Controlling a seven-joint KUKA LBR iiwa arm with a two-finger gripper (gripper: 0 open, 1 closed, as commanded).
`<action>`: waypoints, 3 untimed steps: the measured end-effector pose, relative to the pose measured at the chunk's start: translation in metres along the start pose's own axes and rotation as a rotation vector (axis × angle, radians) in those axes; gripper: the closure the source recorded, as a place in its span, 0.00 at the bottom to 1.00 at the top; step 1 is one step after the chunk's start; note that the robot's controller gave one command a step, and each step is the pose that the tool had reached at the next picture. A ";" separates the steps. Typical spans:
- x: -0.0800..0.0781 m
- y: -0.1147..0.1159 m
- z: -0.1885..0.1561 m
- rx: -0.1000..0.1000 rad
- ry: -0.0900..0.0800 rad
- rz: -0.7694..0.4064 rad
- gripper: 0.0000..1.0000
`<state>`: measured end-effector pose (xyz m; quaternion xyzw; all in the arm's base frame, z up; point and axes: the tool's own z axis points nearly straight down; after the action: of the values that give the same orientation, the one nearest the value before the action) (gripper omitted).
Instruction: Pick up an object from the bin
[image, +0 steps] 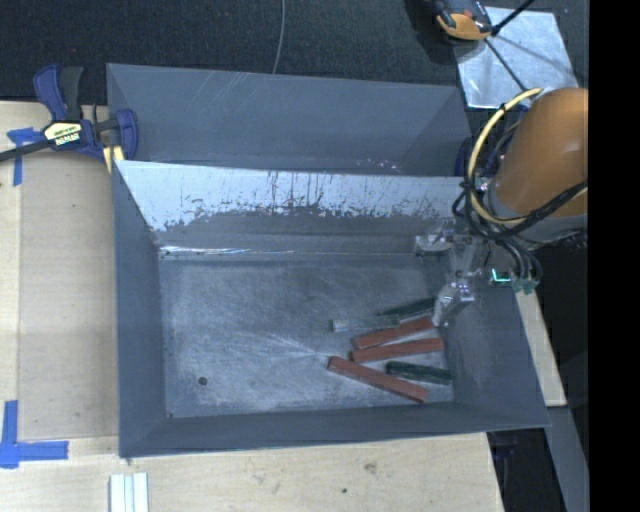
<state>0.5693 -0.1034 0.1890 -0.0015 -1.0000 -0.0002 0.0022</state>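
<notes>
The gripper (447, 306) hangs low in the right part of the grey metal bin (140, 300), under the arm's orange wrist cover (545, 150) and a tangle of cables (490, 215). Whether the gripper is spread or pressed together cannot be told from this angle, and nothing can be seen held in it. Its tip is just above the right end of a small heap of slim things on the bin floor, right of the middle; whether it touches any of them is unclear. Nearest to it are a thin dark green rod (405, 311) and, just below that, the upper reddish-brown bar (395, 335), both slanting up towards the gripper. A second reddish-brown bar (398, 349) lies close beneath and almost parallel. The longest reddish-brown bar (375, 378) runs along the near side of the heap, sloping down to the right, and a dark green pen-like stick (420, 372) lies between it and the second bar at their right ends. A small grey piece (340, 325) lies at the back left edge of the heap, and one tiny dark speck (203, 380) lies well away near the left front corner.
</notes>
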 end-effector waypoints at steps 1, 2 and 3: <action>-0.002 0.000 -0.004 0.001 -0.008 -0.003 0.00; 0.003 -0.010 0.066 0.001 -0.012 0.047 0.00; 0.005 -0.015 0.079 0.000 -0.004 0.014 0.00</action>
<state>0.5635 -0.1182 0.1103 -0.0086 -1.0000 0.0000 0.0002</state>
